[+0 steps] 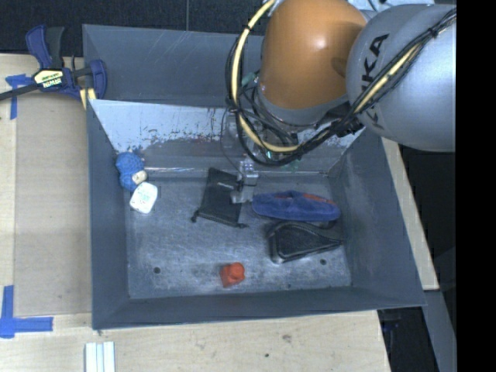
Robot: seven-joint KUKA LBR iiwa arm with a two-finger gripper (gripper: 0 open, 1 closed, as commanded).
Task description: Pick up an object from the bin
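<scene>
Hovering mid-bin (105, 239), the gripper (245, 180) sits at the top edge of a flat black plate (219, 206), tilted, matte. You can't tell how far it's parted or whether it has hold of anything. Crowding its right side is a long blue fabric-looking pouch (294, 206), with a glossy black wedge (298, 241) just below. A small red lump (231, 273) lies near the front. A blue ball (127, 166) and a white cap (143, 198) lie well left.
</scene>
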